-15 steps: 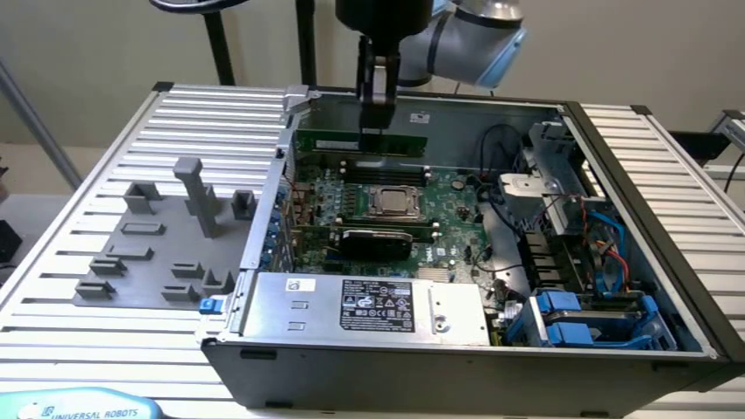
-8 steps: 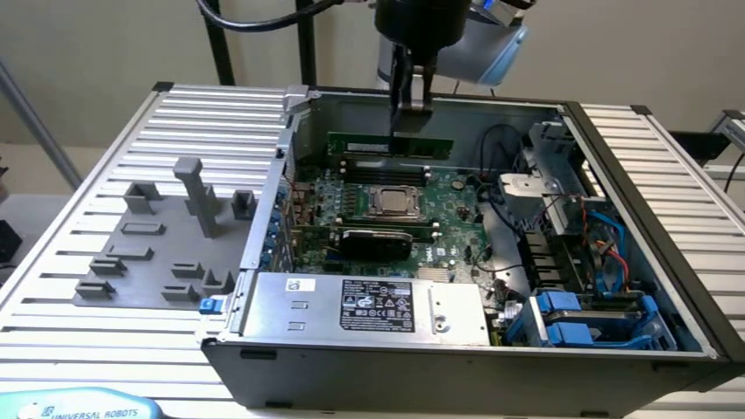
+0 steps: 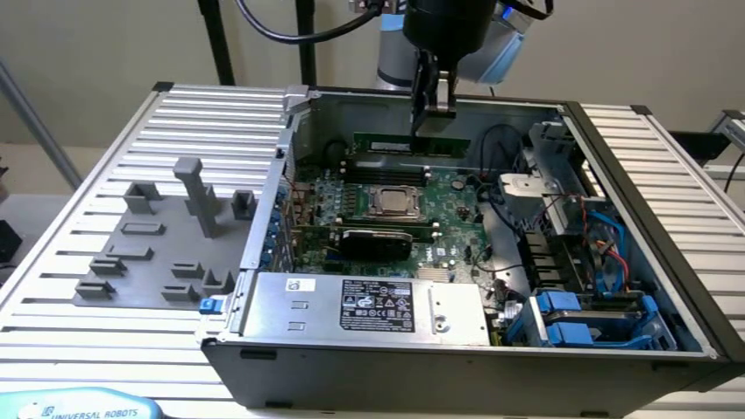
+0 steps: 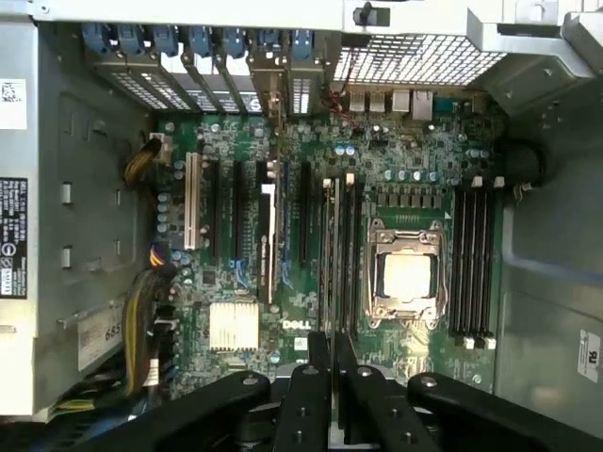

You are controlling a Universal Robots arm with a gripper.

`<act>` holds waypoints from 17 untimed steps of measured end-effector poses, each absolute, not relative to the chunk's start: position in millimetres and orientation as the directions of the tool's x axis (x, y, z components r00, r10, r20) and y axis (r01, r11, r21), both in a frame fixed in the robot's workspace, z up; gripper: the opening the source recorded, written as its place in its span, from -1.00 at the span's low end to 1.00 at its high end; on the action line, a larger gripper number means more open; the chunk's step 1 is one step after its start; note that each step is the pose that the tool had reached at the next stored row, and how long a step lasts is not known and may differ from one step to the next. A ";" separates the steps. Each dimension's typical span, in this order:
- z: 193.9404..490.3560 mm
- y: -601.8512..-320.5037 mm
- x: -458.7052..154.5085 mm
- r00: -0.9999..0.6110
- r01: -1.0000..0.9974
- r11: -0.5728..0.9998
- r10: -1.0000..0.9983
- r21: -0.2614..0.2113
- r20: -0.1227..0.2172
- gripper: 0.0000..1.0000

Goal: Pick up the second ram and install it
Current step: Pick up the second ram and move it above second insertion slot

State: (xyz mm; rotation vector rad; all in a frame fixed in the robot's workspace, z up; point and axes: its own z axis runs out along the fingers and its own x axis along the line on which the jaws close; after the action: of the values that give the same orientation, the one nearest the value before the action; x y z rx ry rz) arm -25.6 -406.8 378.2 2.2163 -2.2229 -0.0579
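The second ram (image 3: 410, 142), a thin green stick, hangs level under my gripper (image 3: 420, 129) above the far part of the green motherboard (image 3: 456, 220). The gripper is shut on the stick's upper edge. The CPU socket (image 3: 396, 202) lies below and nearer. In the wrist view the black fingers (image 4: 309, 395) are pressed together at the gripper (image 4: 330, 344), over the long slots beside the CPU socket (image 4: 407, 278). On the socket's other side lies a bank of black slots (image 4: 471, 259). Whether the stick touches a slot I cannot tell.
The open computer case (image 3: 617, 192) walls in the board on all sides. A power supply (image 3: 372, 305) fills its near edge, and blue drive bays (image 3: 582, 319) and cables (image 3: 547, 218) crowd the exterior view's right. A grey fixture plate (image 3: 152, 236) lies outside on the exterior view's left.
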 end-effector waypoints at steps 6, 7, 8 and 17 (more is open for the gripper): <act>367.4 -379.7 -24.8 -0.003 -1.000 0.002 -1.000 0.028 -0.025 -0.73; 365.5 -375.2 -24.8 -0.003 -1.000 0.002 -1.000 0.028 -0.025 -0.73; 363.8 -370.7 -24.9 -0.003 -1.000 0.002 -1.000 0.028 -0.024 -0.73; 347.3 -356.2 -42.5 -0.003 -1.000 0.002 -1.000 0.022 -0.025 -0.73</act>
State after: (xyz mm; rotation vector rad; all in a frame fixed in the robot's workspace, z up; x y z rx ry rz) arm -42.5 -356.2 347.3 2.2195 -2.2252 -0.0520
